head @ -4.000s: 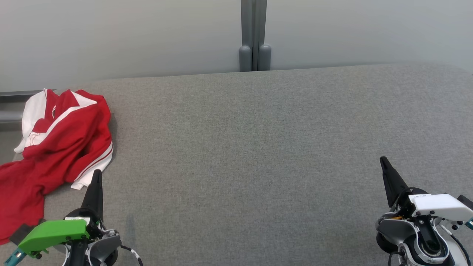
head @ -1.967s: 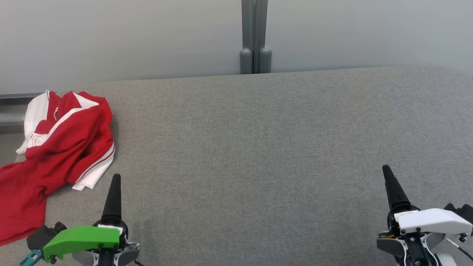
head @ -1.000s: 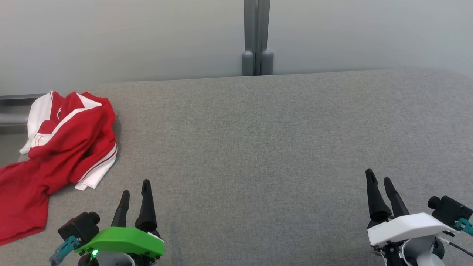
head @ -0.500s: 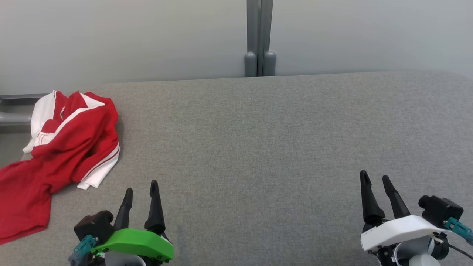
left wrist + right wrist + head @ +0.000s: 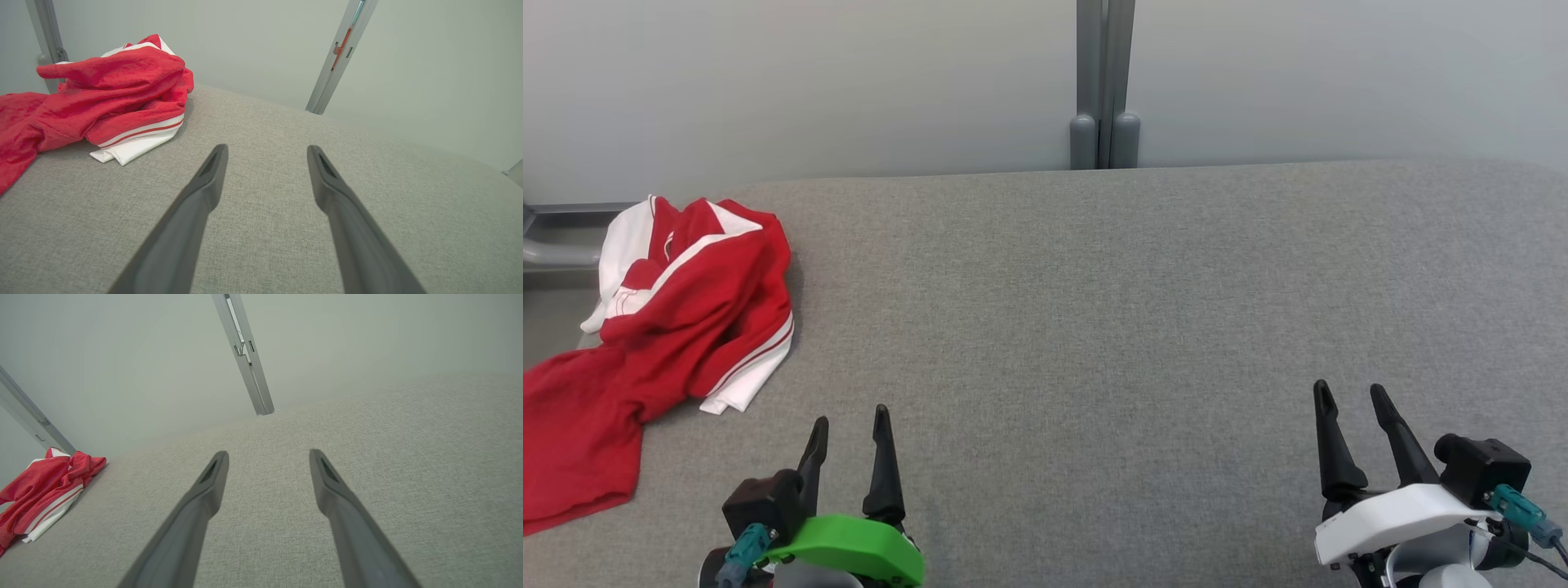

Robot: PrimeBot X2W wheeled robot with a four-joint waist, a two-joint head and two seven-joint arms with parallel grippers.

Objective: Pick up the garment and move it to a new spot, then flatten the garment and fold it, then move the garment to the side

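One broad grey fabric-covered table (image 5: 1094, 327) carries everything, with pale wall panels (image 5: 809, 82) standing behind it. Crumpled in a heap at the table's left end lies the red-and-white sports top (image 5: 678, 302). A red part trails from the heap toward the robot and runs off the left border of the head view.

The left gripper (image 5: 849, 415) sits just right of the top and nearer the robot. It is close to the top's white striped hem but clear of it. Its two dark fingers are spread wide with nothing between them. The right gripper (image 5: 1349, 387) is far to the right of the top, well apart from it, and is likewise spread wide and empty. A grey post (image 5: 1104, 82) rises between the wall panels, well to the right of the top and beyond it.

From above, the head view gives the top's outline and both grippers at once. The left wrist view looks from low down. There the top sits up and to the left of that gripper's fingers (image 5: 204, 192) and stands up as a rumpled mound. The white hem with its red stripe lies flat on the table at the side nearest the fingertips. This view also shows an orange strip (image 5: 342, 43) on the post. In the right wrist view the top is small at the lower left, and a second slanting post (image 5: 28, 416) stands right behind it.
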